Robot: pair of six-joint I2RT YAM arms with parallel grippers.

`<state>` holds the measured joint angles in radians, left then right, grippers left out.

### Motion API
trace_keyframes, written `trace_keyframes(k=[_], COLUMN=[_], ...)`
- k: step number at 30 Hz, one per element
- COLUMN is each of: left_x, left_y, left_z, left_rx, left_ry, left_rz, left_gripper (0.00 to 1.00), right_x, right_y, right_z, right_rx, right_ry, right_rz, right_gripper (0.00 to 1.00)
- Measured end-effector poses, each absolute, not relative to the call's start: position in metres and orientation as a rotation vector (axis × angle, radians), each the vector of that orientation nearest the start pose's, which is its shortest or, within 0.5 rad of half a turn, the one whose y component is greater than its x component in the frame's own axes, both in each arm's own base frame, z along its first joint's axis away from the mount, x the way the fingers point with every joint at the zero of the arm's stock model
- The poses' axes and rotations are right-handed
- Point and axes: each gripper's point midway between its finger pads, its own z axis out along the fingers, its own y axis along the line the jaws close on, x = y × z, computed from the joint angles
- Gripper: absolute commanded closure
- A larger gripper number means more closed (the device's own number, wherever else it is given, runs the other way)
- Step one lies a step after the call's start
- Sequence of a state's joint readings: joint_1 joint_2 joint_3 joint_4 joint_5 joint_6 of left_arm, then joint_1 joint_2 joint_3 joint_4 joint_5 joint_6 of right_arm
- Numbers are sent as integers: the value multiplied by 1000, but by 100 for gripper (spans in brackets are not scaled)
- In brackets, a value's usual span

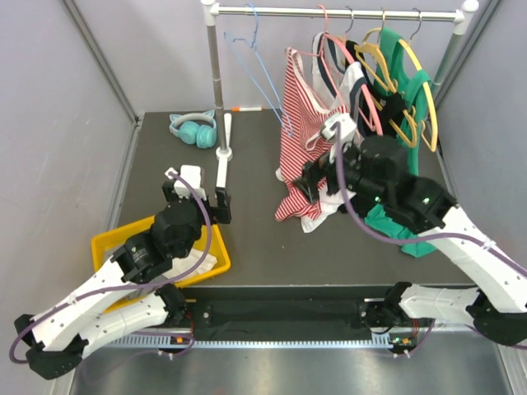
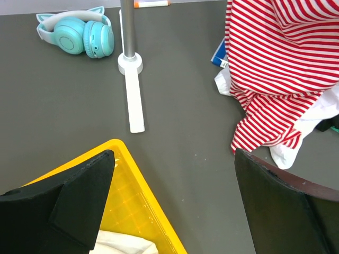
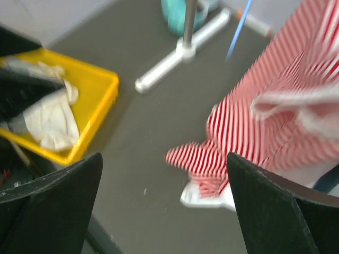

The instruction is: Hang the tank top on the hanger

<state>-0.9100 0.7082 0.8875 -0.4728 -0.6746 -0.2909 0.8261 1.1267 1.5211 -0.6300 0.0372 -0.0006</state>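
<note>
Hanging lengthwise from the rail (image 1: pixel 329 12), the tank top (image 1: pixel 303 123) trails onto the tabletop (image 1: pixel 255 239) just beside the right hand (image 1: pixel 315 183), fingers spread, well apart from the equally spread left hand (image 1: pixel 196 196).

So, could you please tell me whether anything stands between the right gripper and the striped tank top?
Nothing visible does. The right gripper faces the tank top with jaws open, only table surface between. A white garment peeks from under the hem, not in front.
</note>
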Motion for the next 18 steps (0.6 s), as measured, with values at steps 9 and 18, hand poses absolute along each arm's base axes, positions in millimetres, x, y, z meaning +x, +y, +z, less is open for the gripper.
trace_keyframes(k=[9, 18], left_x=[237, 229], left_y=[-108, -104], left_z=[279, 276], left_rx=[-4, -11], left_ry=[1810, 1828], left_rz=[-213, -234], left_gripper=[1, 1], right_x=[229, 246], right_y=[192, 105], right_z=[248, 259], right_rx=[-520, -109], right_ry=[2063, 1976], right_rz=[519, 419], right_gripper=[0, 0])
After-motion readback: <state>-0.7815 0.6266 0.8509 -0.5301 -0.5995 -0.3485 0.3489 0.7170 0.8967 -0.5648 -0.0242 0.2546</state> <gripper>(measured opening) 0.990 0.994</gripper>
